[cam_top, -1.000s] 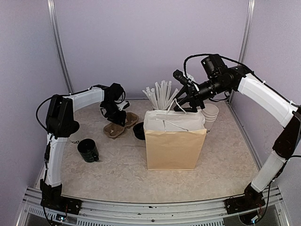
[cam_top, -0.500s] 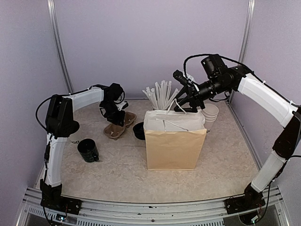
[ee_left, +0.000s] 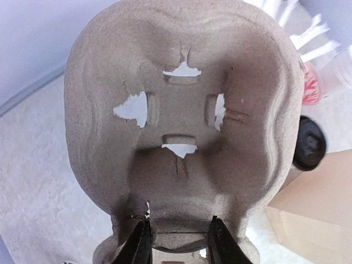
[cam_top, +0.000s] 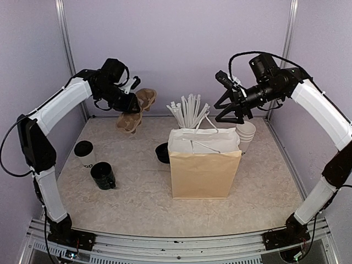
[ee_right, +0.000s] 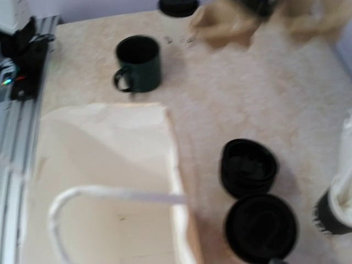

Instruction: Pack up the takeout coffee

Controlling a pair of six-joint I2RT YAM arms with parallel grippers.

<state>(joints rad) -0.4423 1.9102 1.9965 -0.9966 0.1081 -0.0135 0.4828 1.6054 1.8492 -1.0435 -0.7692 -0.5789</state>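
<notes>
The takeout coffee (cam_top: 84, 152), a white cup with a flat black lid, stands at the table's left; its lid and part of its body show in the right wrist view (ee_right: 179, 5). My left gripper (cam_top: 131, 102) is shut on a brown pulp cup carrier (cam_top: 133, 115) and holds it in the air near the back wall. In the left wrist view my left gripper (ee_left: 179, 245) clamps the carrier's narrow middle. My right gripper (cam_top: 225, 111) hovers above the open paper bag (cam_top: 203, 168), its jaws spread and empty. The bag's inside (ee_right: 104, 165) and white handle (ee_right: 115, 193) lie below it.
A dark green mug (cam_top: 103, 176) stands near the coffee and also shows in the right wrist view (ee_right: 137, 63). Black lids (cam_top: 162, 152) lie left of the bag. A black cup of white straws (cam_top: 187, 111) stands behind the bag, with stacked white cups (cam_top: 246, 135) to its right.
My left arm has lifted the cup carrier off the table, up and towards the back, which uncovers the takeout coffee. My right gripper has moved up and slightly right, above the bag.
</notes>
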